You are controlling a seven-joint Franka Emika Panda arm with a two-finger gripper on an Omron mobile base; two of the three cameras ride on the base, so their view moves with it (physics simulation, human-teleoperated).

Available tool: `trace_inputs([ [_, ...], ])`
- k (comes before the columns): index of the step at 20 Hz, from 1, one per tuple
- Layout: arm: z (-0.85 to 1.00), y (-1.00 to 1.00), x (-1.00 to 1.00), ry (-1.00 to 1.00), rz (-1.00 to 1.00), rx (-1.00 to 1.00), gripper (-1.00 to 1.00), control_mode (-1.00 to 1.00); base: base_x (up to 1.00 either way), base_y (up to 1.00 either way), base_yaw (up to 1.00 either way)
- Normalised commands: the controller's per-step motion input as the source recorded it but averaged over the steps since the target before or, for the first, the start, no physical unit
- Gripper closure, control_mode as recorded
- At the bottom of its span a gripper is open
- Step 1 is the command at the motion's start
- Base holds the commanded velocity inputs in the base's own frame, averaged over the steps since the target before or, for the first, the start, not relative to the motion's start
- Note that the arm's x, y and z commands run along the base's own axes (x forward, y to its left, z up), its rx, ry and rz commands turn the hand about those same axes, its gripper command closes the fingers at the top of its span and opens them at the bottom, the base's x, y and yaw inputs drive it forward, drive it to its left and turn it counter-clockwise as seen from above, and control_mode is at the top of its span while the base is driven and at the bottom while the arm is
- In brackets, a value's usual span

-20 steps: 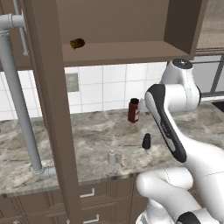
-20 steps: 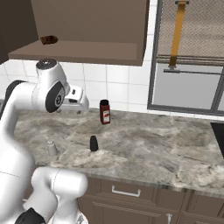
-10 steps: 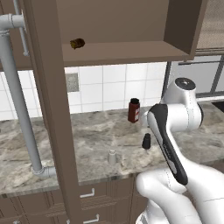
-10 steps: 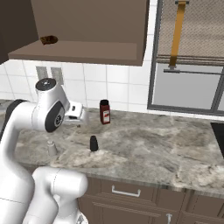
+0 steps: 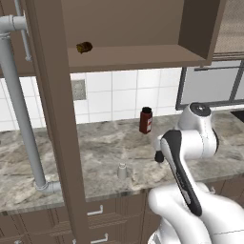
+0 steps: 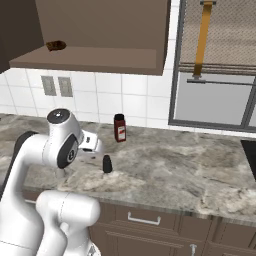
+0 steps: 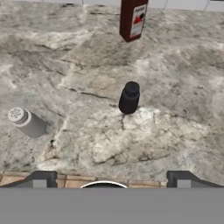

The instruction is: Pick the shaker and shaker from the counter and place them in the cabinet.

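Note:
The black shaker (image 7: 129,97) stands upright on the counter (image 7: 183,83), a little ahead of my gripper (image 7: 111,179) and slightly to its right. The pale grey-white shaker (image 7: 27,122) stands to the left, nearer the counter's front edge. My gripper is open and hovers above that front edge, its fingertips (image 7: 41,178) spread wide with nothing between them. From the left base view the black shaker (image 5: 158,156) peeks out beside my arm and the pale shaker (image 5: 122,171) stands free. The black shaker (image 6: 107,164) is beside my hand. The cabinet (image 5: 133,55) hangs open above.
A dark red bottle (image 7: 133,19) stands behind the black shaker near the tiled wall. A small brown rounded object (image 5: 84,46) lies on the cabinet's base board. A grey pipe (image 5: 19,109) runs down at the left. Drawers (image 6: 145,220) sit under the counter.
My arm has folded down: its upper joint has dropped from cabinet height to just above the counter, bringing the hand low near the black shaker. The gripper stays open. The shakers have not moved.

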Motion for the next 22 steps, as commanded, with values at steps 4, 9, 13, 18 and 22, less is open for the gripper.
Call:
trace_inputs([
  [4, -0.39, -0.18, 0.0, 0.0, 0.0, 0.0, -1.0, -1.0, 0.0, 0.0, 0.0],
  [9, -0.3, -0.23, 0.01, 0.0, 0.0, 0.0, -1.0, -1.0, 0.0, 0.0, 0.0],
  [13, -0.28, -0.19, 0.08, 0.0, 0.0, 0.02, -1.0, -1.0, 0.0, 0.0, 0.0],
  [18, -0.22, -0.05, 0.11, 0.0, 0.0, 0.03, -1.0, -1.0, 0.0, 0.0, 0.0],
  [22, -0.23, 0.0, 0.18, 0.0, 0.0, 0.02, -1.0, -1.0, 0.0, 0.0, 0.0],
])
